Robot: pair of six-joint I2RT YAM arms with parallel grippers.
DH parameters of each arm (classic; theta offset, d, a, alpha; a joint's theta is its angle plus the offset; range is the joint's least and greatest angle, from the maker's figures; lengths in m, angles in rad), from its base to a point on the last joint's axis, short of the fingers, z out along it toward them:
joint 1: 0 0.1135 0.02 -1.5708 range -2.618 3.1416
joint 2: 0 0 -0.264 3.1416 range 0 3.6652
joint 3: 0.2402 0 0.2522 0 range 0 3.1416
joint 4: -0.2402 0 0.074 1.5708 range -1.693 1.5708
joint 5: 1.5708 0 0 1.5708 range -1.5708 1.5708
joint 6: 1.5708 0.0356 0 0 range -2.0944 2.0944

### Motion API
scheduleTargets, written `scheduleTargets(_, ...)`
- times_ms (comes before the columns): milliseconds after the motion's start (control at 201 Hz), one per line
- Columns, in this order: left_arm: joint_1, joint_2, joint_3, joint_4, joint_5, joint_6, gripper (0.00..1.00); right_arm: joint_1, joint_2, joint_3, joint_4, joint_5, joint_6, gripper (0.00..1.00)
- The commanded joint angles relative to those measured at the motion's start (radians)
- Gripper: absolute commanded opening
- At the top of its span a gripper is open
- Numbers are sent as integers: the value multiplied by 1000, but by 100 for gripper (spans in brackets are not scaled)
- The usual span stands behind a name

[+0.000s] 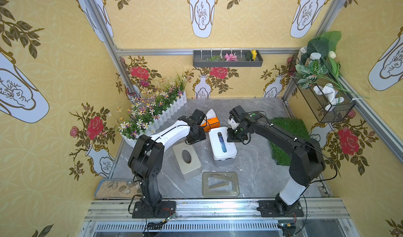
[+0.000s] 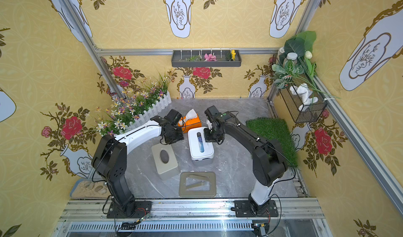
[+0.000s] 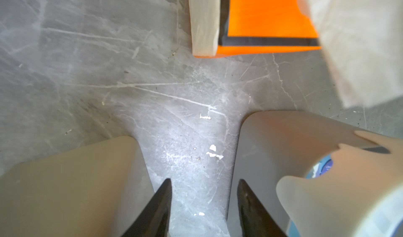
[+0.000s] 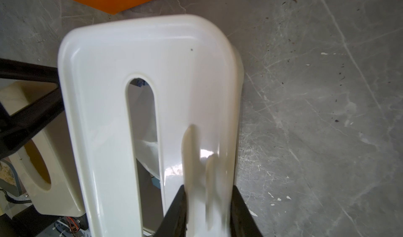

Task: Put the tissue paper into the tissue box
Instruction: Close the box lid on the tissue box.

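Note:
The white tissue box [image 1: 224, 155] [image 2: 201, 154] stands mid-table, its lid [image 4: 104, 94] cut by a long slot. Through the slot I see the tissue paper [image 4: 148, 153], white sheets in a blue wrapper [image 1: 222, 144], inside the box. My right gripper [image 4: 209, 194] is shut on the lid's long edge at the box's far right corner. My left gripper [image 3: 204, 181] hangs open over bare table, in the gap between the beige box [image 3: 76, 181] and the white box's side wall [image 3: 261, 159], holding nothing.
An orange tissue box [image 1: 212, 122] with a sheet sticking out stands just behind. The beige box with an oval hole [image 1: 187, 159] sits left of the white one, and an olive frame-shaped lid [image 1: 205, 184] lies in front. A flower fence [image 1: 165, 113] stands left and a grass mat [image 1: 287, 127] lies right.

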Motion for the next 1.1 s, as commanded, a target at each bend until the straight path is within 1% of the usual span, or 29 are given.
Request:
scheduleTargets(0,0,-11,9,-11,-10,12,51,10,11,4,-22,17,0,5)
scheduleTargets(413,-3,-29,31,-22,-9,24,52,18,10,-18,-1,24,29,6)
scheduleTargets(821,-16,-17,99,-85,-21,73,52,58,6,-23,25,47,91,6)
scheduleTargets(1095,-18,5,150,-137,-24,101,52,66,-14,-78,88,35,133,5)
